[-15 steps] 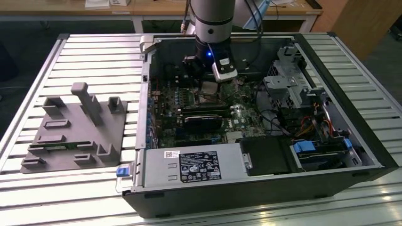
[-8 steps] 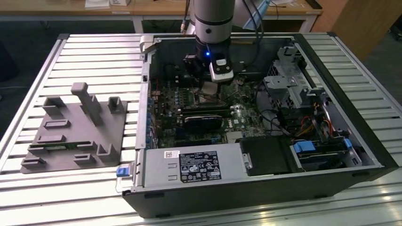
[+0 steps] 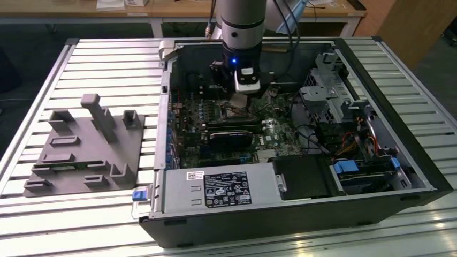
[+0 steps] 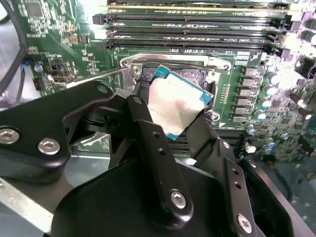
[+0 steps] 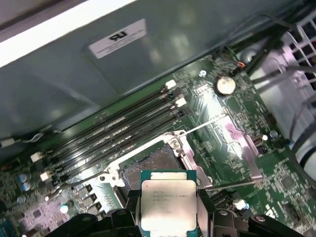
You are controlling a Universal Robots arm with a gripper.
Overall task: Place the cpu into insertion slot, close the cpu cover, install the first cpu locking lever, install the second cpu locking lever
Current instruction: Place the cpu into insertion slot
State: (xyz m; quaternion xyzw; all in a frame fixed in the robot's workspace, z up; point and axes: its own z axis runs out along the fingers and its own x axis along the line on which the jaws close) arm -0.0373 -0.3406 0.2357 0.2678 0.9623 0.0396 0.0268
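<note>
My gripper (image 5: 167, 212) is shut on the cpu (image 5: 167, 201), a square chip with a pale silver top and a green edge, gripped by two opposite sides between black fingers (image 5: 129, 215). The chip hangs tilted just above the insertion slot (image 5: 150, 168), whose dark contact field lies uncovered. In the second wrist view the cpu (image 4: 175, 106) hides part of the insertion slot (image 4: 190, 76). Silvery frame parts (image 5: 187, 155) border the socket; I cannot tell which of them is the cpu cover. Two thin wire locking levers (image 5: 210, 122) (image 5: 232, 183) stick out, unlatched. In the exterior view the gripper (image 3: 241, 96) is low over the board inside the case.
Long black memory slots (image 5: 118, 131) run beside the socket, near the case wall (image 5: 148, 59). A black card (image 3: 230, 134), a power supply (image 3: 225, 190), drive cage (image 3: 335, 96) and cables crowd the case. A grey fixture (image 3: 85, 147) sits on the table at the exterior view's left.
</note>
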